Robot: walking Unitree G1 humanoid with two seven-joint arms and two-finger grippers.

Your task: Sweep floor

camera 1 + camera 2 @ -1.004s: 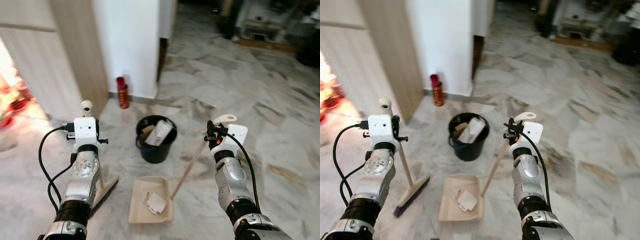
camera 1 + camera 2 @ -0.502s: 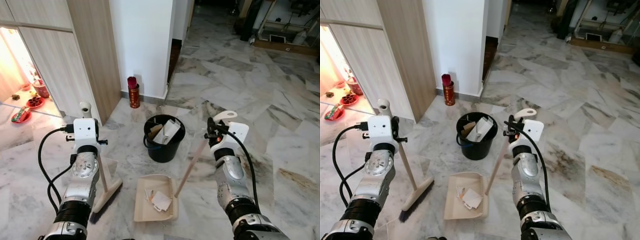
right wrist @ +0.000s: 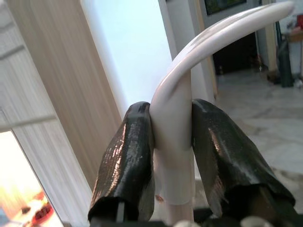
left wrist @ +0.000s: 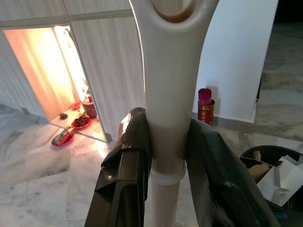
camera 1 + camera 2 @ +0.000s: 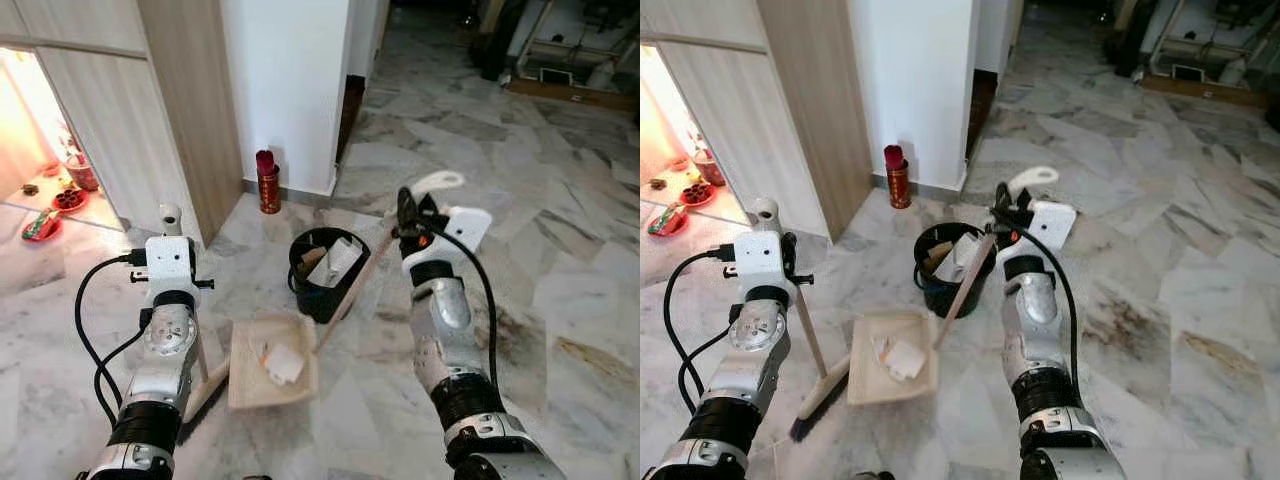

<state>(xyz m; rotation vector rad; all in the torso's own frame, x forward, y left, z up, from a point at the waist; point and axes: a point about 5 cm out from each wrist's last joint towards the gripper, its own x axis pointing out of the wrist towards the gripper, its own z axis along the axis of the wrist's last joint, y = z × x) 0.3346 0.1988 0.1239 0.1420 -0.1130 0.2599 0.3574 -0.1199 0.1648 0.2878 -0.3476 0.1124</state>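
Wooden-handled dustpan slants up-right to the clamping right gripper — left gripper clamps the near-upright broom.

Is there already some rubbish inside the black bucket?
Yes, the black bucket holds pieces of paper and cardboard below its rim.

No text, brand name or number can be read in these pictures. The red can by the white wall may carry a label, but it is too small and blurred to read.
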